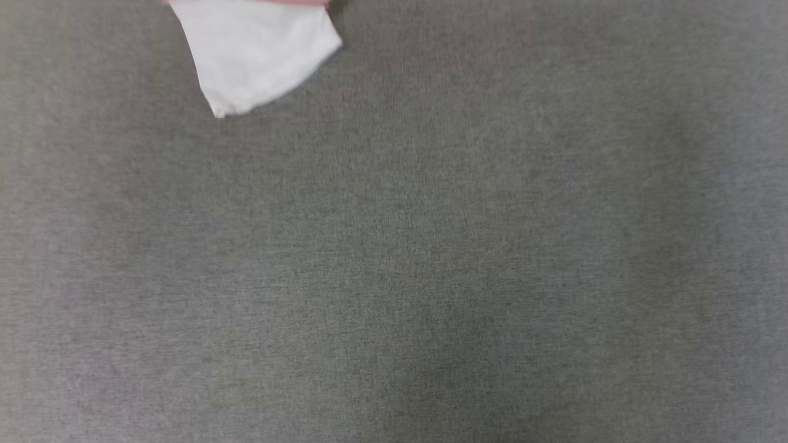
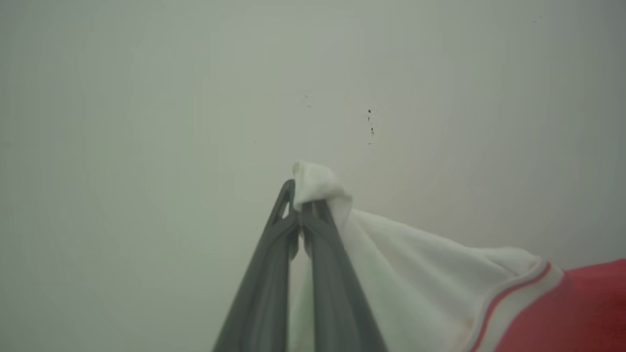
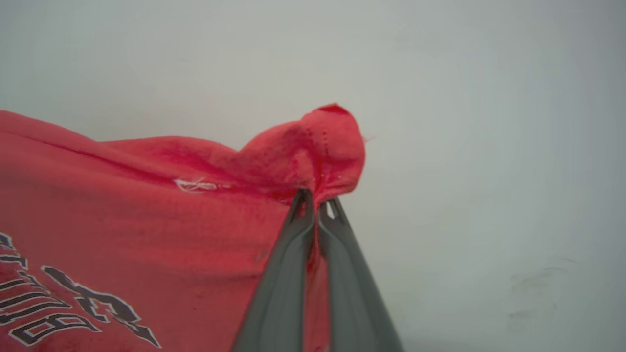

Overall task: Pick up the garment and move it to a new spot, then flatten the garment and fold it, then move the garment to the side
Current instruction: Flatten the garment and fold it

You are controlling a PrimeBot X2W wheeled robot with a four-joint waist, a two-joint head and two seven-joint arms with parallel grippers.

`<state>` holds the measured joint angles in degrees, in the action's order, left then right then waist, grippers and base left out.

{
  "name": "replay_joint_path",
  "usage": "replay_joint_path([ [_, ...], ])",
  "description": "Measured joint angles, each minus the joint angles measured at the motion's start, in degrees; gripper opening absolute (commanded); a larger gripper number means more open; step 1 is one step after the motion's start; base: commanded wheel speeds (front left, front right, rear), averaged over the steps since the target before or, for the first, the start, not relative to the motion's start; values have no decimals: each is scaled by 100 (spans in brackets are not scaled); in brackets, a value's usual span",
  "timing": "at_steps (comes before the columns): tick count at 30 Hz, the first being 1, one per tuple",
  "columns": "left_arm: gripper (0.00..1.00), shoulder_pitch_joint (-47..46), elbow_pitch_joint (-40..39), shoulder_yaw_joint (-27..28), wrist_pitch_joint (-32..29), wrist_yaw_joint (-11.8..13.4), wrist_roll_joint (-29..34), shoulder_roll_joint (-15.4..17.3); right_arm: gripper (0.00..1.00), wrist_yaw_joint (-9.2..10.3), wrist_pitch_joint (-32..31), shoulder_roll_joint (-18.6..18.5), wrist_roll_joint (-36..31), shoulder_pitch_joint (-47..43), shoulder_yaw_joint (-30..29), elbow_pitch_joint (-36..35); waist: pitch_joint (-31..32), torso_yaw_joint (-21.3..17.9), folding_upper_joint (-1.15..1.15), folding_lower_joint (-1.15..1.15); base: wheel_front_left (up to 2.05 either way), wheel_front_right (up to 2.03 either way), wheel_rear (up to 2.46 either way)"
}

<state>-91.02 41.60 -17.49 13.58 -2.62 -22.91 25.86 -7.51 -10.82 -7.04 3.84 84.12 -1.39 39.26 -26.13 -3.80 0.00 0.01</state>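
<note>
The garment is a red jersey T-shirt with white sleeves, and both grippers hold it up. In the left wrist view my left gripper (image 2: 299, 208) is shut on a bunched tip of the white sleeve (image 2: 420, 274); striped trim and red cloth run off to the lower right. My right gripper (image 3: 315, 205) pinches a fold of the red body (image 3: 146, 205), with black-and-white lettering at the lower left. In the head view a white corner of the garment (image 1: 252, 52) hangs in at the top left, over the grey cloth surface (image 1: 431, 258).
A grey woven surface spreads across the head view. Behind the fingers in both wrist views is a plain pale wall (image 2: 146, 122), with a few small dark specks (image 2: 370, 122) on it.
</note>
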Motion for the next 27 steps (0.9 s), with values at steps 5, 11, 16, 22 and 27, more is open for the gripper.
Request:
replay_joint_path([
  [5,0,-411,65,34,57,-51,-3,-13,0,1,174,2,-102,478,-37,140,-487,33,0,0,0,0,0],
  [11,0,-397,331,48,81,-116,-98,-56,0,1,343,18,-134,606,32,524,-849,91,0,0,0,0,0],
  [16,0,-126,692,54,108,-194,-257,-169,0,0,446,32,-166,591,124,984,-976,146,0,0,0,0,0],
  [22,0,547,1169,114,123,-308,-577,-419,0,1,604,51,-63,146,261,1591,-821,217,0,0,0,0,0],
  [27,0,1505,1456,154,131,-379,-782,-605,0,0,858,11,181,-630,468,1976,-452,300,0,0,0,0,0],
])
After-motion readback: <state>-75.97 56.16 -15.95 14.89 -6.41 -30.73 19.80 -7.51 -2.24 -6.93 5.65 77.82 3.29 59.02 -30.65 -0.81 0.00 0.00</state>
